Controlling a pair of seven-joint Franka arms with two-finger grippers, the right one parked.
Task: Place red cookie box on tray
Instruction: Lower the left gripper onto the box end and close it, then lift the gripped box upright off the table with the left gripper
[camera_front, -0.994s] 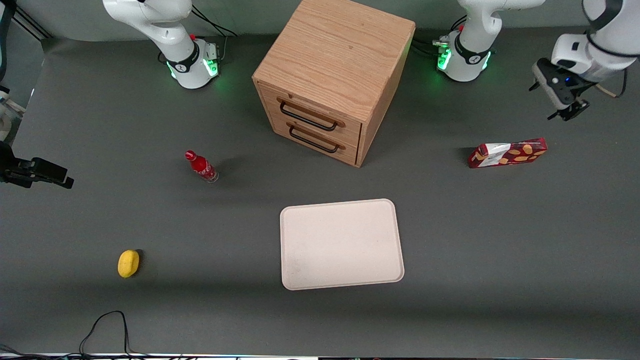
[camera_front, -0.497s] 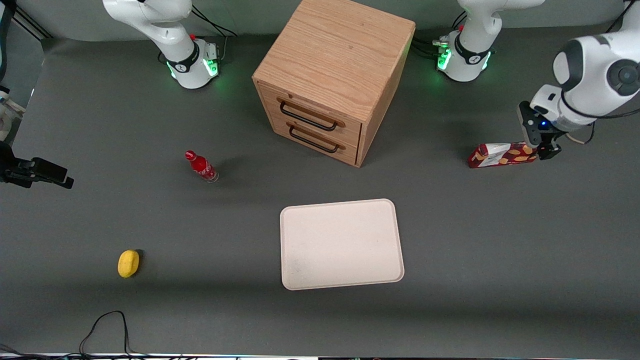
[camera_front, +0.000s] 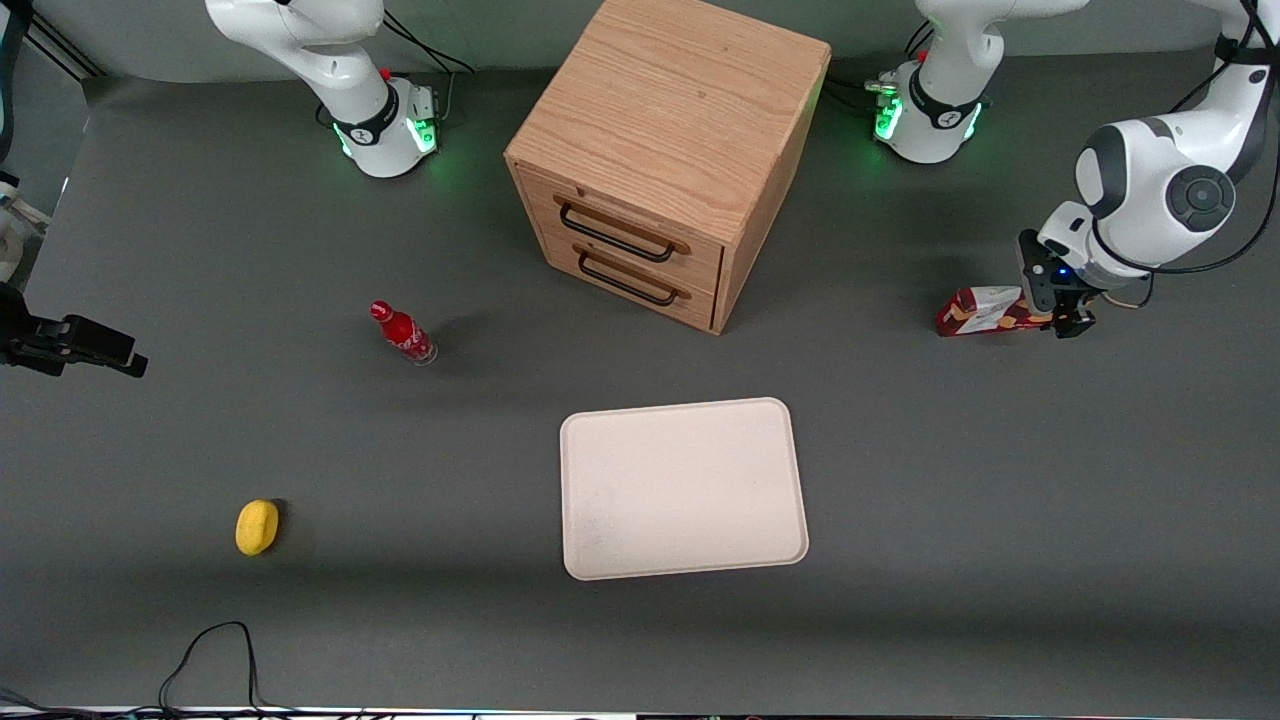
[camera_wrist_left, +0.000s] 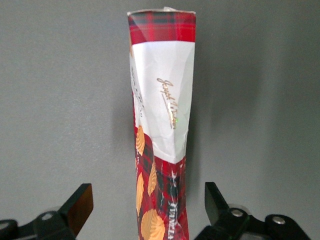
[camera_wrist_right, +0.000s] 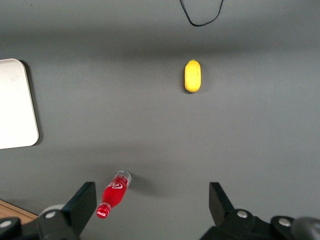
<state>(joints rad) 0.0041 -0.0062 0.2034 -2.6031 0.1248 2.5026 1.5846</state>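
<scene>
The red cookie box (camera_front: 985, 311) stands on its long edge on the grey table toward the working arm's end; its white end panel (camera_wrist_left: 162, 95) and red tartan tip point away from the wrist camera. My left gripper (camera_front: 1062, 308) has come down over the box's other end. It is open, and its two black fingertips (camera_wrist_left: 80, 205) stand wide on either side of the carton (camera_wrist_left: 160, 200), with grey table showing in the gaps. The cream-white tray (camera_front: 684, 488) lies flat nearer the front camera, in front of the cabinet, with nothing on it.
A wooden two-drawer cabinet (camera_front: 668, 150) stands mid-table between the arm bases. A small red soda bottle (camera_front: 403, 334) and a yellow lemon-shaped object (camera_front: 257, 527) lie toward the parked arm's end. A black cable (camera_front: 208, 655) loops at the front edge.
The left arm swung in and came down from above the table to the box. Its open gripper now straddles the carton's end. The box itself has not shifted.
</scene>
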